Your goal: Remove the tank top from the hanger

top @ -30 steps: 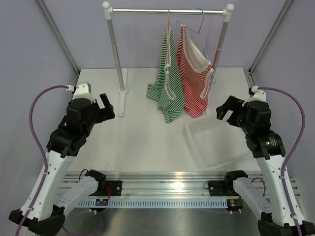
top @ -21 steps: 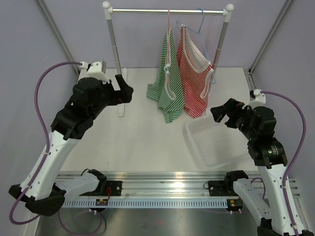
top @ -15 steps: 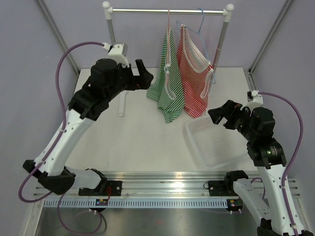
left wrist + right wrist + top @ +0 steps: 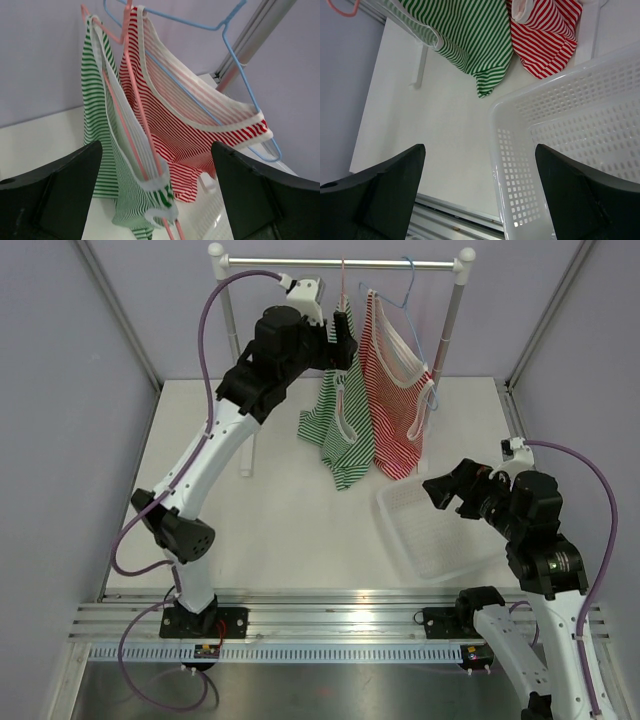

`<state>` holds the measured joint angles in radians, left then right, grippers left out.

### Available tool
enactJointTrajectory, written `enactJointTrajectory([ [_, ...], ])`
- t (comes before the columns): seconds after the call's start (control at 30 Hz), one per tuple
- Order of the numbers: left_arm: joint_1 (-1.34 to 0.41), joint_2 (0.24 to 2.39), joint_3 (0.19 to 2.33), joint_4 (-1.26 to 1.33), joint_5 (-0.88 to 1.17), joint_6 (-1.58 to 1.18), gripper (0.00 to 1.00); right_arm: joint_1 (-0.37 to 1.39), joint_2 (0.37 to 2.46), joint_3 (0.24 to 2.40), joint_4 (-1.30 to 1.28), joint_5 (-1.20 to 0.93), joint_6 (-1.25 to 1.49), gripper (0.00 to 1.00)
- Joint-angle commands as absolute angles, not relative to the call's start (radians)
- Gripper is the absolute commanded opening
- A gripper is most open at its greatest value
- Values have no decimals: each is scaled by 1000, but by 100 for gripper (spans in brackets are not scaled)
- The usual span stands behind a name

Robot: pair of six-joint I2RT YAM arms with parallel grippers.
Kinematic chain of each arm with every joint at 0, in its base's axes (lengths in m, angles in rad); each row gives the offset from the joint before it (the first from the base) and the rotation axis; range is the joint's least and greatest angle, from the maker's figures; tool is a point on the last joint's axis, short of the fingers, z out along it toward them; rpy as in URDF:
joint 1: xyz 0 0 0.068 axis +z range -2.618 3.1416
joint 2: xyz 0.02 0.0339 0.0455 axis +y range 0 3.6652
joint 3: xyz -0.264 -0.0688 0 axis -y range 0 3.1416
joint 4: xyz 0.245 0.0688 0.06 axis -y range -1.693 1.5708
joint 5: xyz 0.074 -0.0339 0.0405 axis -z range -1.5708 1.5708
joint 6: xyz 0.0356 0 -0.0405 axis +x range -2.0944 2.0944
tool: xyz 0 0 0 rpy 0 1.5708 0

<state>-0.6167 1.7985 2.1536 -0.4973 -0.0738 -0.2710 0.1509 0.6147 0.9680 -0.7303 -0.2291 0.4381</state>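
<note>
On the rail (image 4: pixel 340 262), seen from above, the green striped tank top (image 4: pixel 338 430) hangs beside a red one (image 4: pixel 398 410). The left gripper (image 4: pixel 341 328) is spread and empty, just beside it. The left wrist shows its thin pink wire hanger (image 4: pixel 134 95). The right wrist shows the perforated basket (image 4: pixel 560 125) and the right gripper (image 4: pixel 480 147), splayed and empty.

white basket (image 4: pixel 495 150) near green top (image 4: pixel 470 35), red top (image 4: pixel 545 40)
</note>
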Motion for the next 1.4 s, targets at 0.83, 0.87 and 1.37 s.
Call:
enactJointTrajectory([
  [0.83,-620,2089,2485,-451,-316,-29,0,158,511,965,-778,-313,471,100],
  [0.87,-620,2079,2485,-451,-324,-31,0,158,512,965,-772,-314,471,99],
  [1.37,-618,1842,2444,-459,-377,23,0,158,522,954,-628,-359,482,99],
])
